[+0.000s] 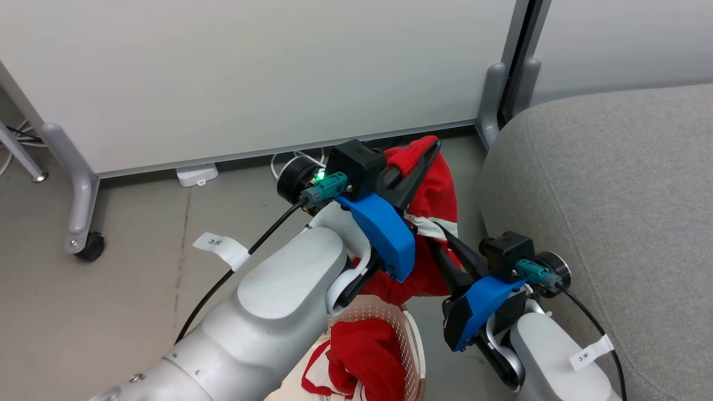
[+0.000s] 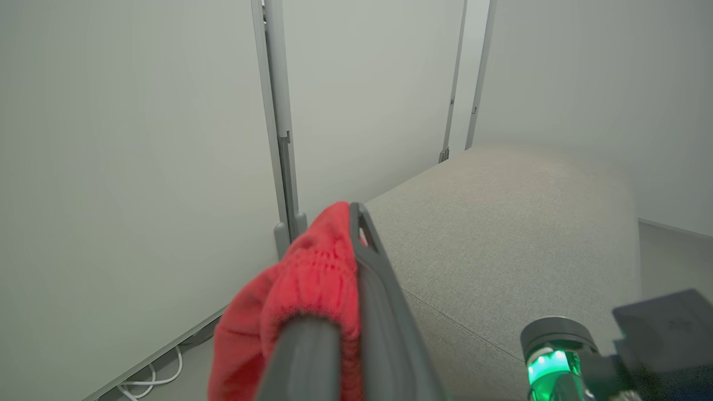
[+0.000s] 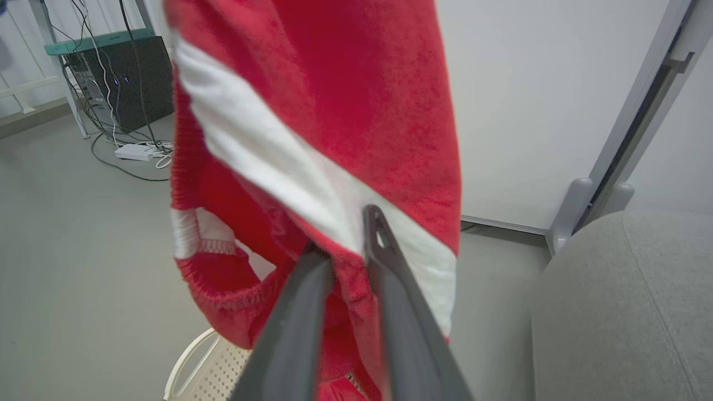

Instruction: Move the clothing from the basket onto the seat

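One red garment [image 1: 434, 195] with a white band hangs in the air between both grippers, above the basket [image 1: 409, 334] and just left of the grey sofa [image 1: 613, 184]. My left gripper [image 1: 426, 147] is shut on its top edge, red cloth bunched over one finger [image 2: 312, 278]. Lower down, my right gripper [image 1: 440, 231] is closing on the same garment [image 3: 334, 139] near the white band. A second red garment [image 1: 362, 356] with white trim lies in the cream basket, whose perforated wall [image 3: 211, 367] shows beneath the hanging cloth. The sofa [image 2: 501, 239] lies just beyond the left fingers.
White partition panels [image 1: 250, 72] on grey wheeled feet [image 1: 83, 223] stand behind, with a gap at the sofa's corner. Cables and a white power adapter [image 1: 196, 174] lie on the floor by the panel. A dark cabinet [image 3: 128, 78] with cables stands farther off.
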### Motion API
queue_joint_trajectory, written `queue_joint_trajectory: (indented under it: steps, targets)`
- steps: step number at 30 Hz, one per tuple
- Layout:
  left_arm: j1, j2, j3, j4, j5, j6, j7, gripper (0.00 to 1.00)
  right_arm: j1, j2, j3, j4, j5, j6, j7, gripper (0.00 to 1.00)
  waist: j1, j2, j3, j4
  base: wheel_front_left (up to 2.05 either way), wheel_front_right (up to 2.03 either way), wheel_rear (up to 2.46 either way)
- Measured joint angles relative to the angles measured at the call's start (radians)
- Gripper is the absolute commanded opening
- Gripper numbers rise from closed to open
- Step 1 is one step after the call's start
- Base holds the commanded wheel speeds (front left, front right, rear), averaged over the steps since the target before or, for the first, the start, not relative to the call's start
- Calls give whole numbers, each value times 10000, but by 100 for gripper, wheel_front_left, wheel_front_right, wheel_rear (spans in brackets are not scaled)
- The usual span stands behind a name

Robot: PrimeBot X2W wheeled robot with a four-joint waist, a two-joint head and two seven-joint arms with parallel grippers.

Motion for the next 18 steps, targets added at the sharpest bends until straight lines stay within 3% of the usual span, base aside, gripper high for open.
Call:
queue_joint_trajectory:
  steps: [18]
  targets:
    - [-107, 0, -334, 249, -362, 71, -121, 0, -614, 0, 405, 1045, 951, 0, -541, 0, 0, 0, -15, -67, 0, 0, 0]
